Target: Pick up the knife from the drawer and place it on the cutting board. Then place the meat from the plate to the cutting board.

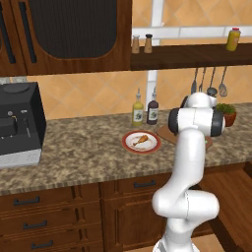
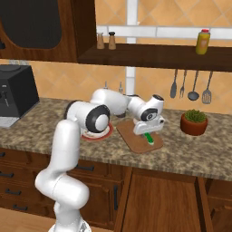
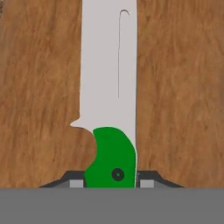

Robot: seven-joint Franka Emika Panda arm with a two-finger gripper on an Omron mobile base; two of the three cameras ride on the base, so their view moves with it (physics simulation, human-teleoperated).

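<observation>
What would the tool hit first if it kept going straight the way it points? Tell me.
Probably the cutting board: the tool, shut on the knife, points straight at its wood. The blade tip would likely touch first; depth is unclear.

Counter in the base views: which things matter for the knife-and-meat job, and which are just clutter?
Job: knife in gripper, cutting board, meat, plate.
Clutter: two bottles, potted plant, hanging utensils, coffee machine, shakers.
</observation>
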